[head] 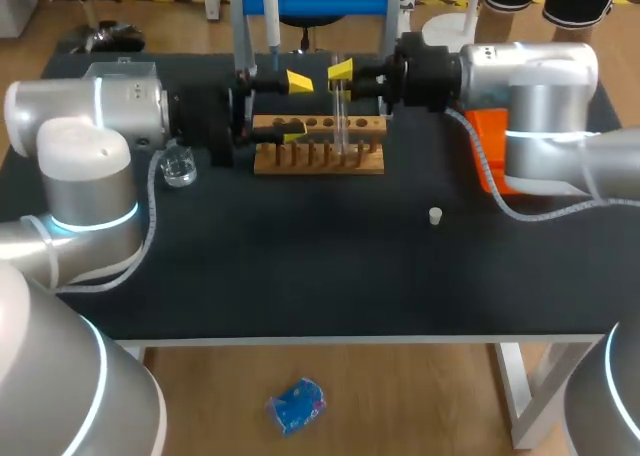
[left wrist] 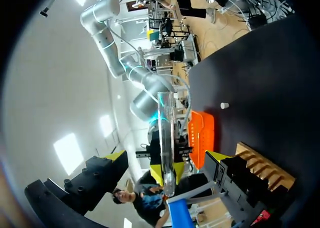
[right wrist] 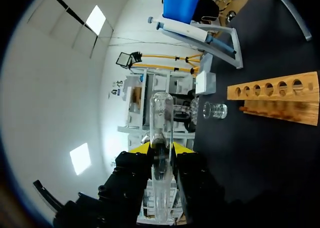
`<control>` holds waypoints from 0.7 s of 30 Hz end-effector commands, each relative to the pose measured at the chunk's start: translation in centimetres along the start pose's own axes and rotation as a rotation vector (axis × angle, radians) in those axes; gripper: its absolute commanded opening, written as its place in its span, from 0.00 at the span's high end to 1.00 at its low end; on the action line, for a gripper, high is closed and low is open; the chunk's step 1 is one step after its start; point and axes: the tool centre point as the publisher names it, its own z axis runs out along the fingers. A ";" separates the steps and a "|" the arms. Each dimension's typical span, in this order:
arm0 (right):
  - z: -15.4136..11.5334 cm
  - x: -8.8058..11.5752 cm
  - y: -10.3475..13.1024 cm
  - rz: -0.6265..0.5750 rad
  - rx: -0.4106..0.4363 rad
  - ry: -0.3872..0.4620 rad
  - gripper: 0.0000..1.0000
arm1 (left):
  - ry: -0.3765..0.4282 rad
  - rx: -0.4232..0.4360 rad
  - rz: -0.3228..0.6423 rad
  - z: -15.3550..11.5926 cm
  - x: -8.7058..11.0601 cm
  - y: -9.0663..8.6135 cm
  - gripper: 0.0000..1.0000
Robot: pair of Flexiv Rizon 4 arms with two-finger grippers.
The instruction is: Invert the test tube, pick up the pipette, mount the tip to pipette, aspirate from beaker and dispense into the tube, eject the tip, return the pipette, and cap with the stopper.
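Right gripper [right wrist: 161, 149] clamped on the test tube [right wrist: 161, 113], which we hold level near the wooden rack [head: 320, 162], seemingly to hand it across for inverting; left gripper [left wrist: 166, 157] spread wide, its fingers [left wrist: 116, 158] flanking the tube, contact not discernible; stopper [head: 435, 216] lying well apart

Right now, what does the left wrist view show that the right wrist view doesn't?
Only the left wrist view shows the stopper and the orange basket. Only the right wrist view shows the beaker and the pipette. Both show the tube, held in the right claw, and the rack.
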 end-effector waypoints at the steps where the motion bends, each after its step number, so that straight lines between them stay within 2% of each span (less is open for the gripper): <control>1: 0.4 -0.4 0.5 0.008 0.019 -0.002 1.00 | -0.018 -0.009 0.009 0.6 0.3 0.0 0.00; 9: 1.0 -0.7 1.1 0.030 0.020 0.012 1.00 | -0.033 0.015 0.024 1.5 0.0 -0.4 0.00; 21: 1.6 -1.0 1.8 0.003 0.015 0.016 1.00 | -0.038 0.048 -0.017 2.9 0.3 -1.0 0.00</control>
